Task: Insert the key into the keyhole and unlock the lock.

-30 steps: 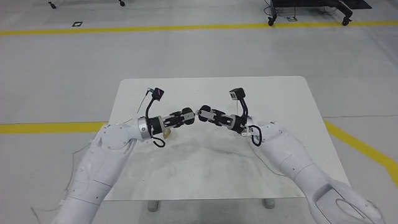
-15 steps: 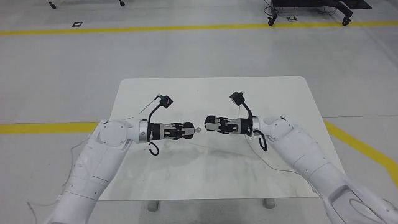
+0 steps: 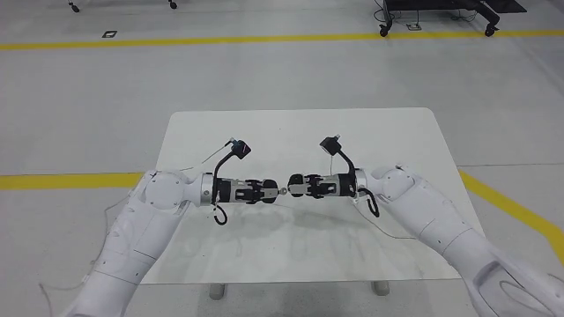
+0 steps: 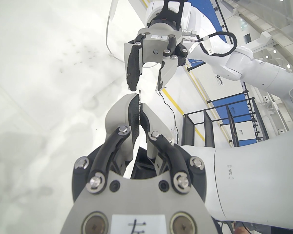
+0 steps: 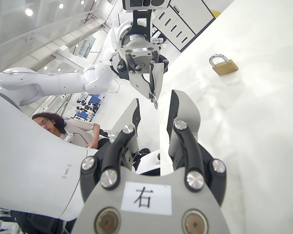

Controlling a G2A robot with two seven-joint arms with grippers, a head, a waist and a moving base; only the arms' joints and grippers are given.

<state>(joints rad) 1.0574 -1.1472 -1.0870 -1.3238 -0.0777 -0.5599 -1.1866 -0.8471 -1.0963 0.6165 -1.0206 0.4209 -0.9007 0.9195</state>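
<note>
Key [image 5: 154, 102]: small, silver, thin, w/ a little round bow at the outer end and the blade between the pads. Its long axis runs in line w/ the fingers of the left tool [image 4: 139, 101], bow aimed straight at the gap of the right tool [image 5: 155, 95]. In the left wrist view it's edge-on, just a sliver poking out.

Left tool: pads pinched tight on the key, most of it buried between them. Right tool: fingers partly open, holding nothing, facing the left tool nose to nose. The key's bow sits about at its mouth; contact w/ either pad can't be told.

Lock [image 5: 223, 65]: brass body, silver shackle, lying flat on the white worktop [image 3: 397, 141]. Both shackle legs look seated in the body, and the shackle end is turned toward the worktop edge. Relative to the lock, the key and both tools are held up off the worktop and well apart from it.
</note>
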